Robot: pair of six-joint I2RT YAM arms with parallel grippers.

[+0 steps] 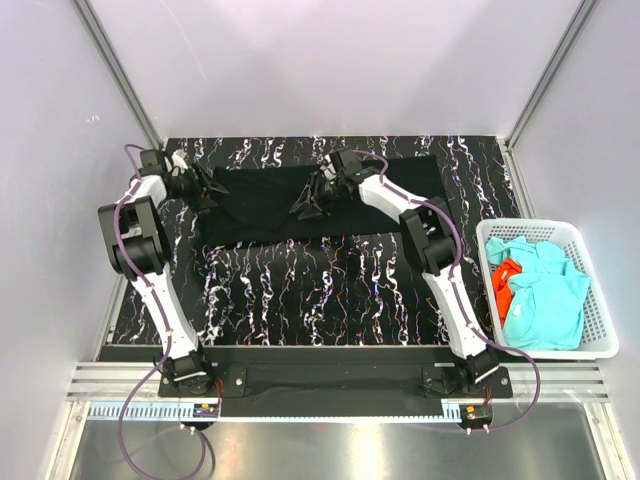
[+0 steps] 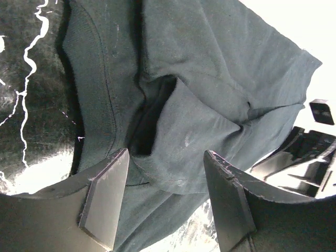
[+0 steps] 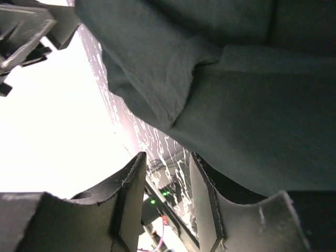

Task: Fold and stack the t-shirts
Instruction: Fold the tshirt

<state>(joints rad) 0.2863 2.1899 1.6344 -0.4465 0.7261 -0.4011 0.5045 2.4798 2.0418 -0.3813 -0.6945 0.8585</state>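
You have the big black t-shirt lying on the far part of the table. It is spread into a long, flat band that runs from left to right. The table top is black with thin white wiggly lines, like marble. The shirt is soft, dull cloth. From the left wrist you see it bunched into folds, with a stitched hem and a dark hollow where the layers gape. Your left gripper is at the left end of the shirt. Its two fingers are hard, dark, flat wedges. They stand wide apart and pinch nothing, and the cloth lies just past their tips. Your right gripper is near the middle of the shirt, by its near edge. Its fingers are apart too, with a smaller gap and no cloth in it. On the right side stands a white plastic basket with walls full of little holes. In it lie crumpled turquoise shirts, with an orange-red one tucked at their left.
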